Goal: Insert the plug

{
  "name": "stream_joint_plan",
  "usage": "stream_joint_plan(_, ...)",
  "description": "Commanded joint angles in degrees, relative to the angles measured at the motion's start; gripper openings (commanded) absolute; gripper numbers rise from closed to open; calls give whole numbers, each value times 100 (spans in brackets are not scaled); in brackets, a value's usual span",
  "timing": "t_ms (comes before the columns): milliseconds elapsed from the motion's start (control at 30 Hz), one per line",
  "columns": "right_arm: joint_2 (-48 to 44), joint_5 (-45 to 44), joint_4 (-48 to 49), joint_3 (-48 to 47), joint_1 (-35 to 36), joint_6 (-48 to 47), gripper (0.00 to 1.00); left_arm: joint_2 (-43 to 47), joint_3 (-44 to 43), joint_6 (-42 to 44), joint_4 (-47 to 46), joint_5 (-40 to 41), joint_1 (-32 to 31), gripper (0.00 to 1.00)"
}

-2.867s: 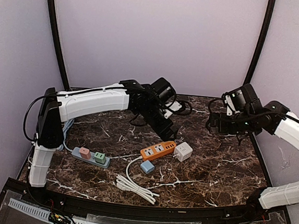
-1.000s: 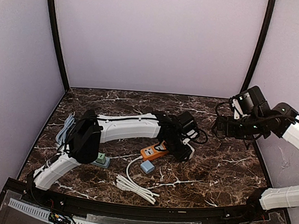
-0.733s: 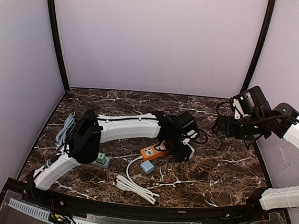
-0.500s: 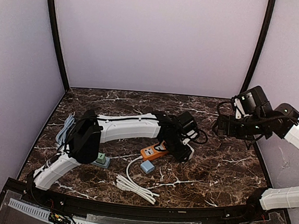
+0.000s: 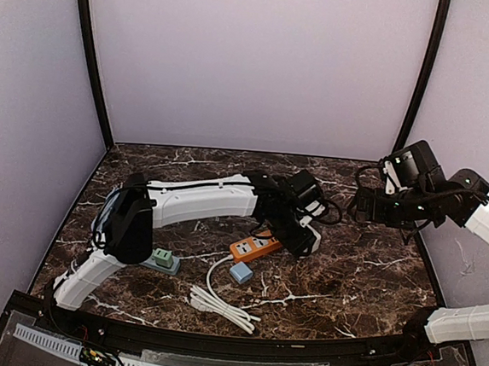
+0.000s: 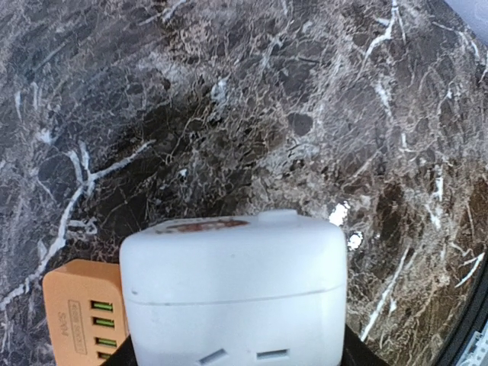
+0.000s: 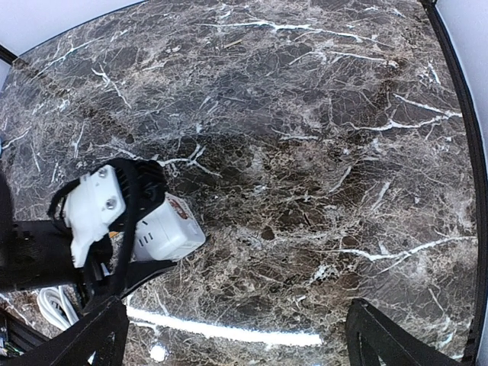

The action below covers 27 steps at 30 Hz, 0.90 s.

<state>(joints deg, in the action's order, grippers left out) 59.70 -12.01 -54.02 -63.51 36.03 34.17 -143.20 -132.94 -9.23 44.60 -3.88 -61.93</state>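
Grip: left claw point(image 5: 305, 233) part-closed, clamped on the sides of the white plug point(image 6: 232, 286). Plug sits centre of the top view, just right of the strip point(image 5: 258, 246) end; can't tell if it's clear of the marble. Step: plug grasped, not yet inserted. Next likely: bring it over the strip's sockets, prongs down, align, press. Left arm stretches low from lower left across the middle, wrist tipped down. Right claw point(image 5: 355, 208) wide open, empty, hovering at right edge, aimed left.
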Motion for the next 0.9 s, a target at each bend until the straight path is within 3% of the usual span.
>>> stream_joint_plan(0, -91, -10, 96, -37, -26, 98, 99, 912, 176, 155, -23, -26, -45, 20)
stream_joint_plan(300, -86, 541, 155, -391, -255, 159, 99, 1974, 1348, 827, -809, -130, -47, 21)
stream_joint_plan(467, 81, 1355, 113, -766, -649, 11, 99, 2898, 2482, 1415, -2022, -83, -39, 20)
stream_joint_plan(633, 239, 1758, 90, -1064, -896, -105, 99, 3771, 4180, 2157, -3799, -391, -41, 20)
stream_joint_plan(867, 553, 2851, 94, -1410, -1096, -98, 99, 4305, 4938, 2597, -4717, -710, -31, 7)
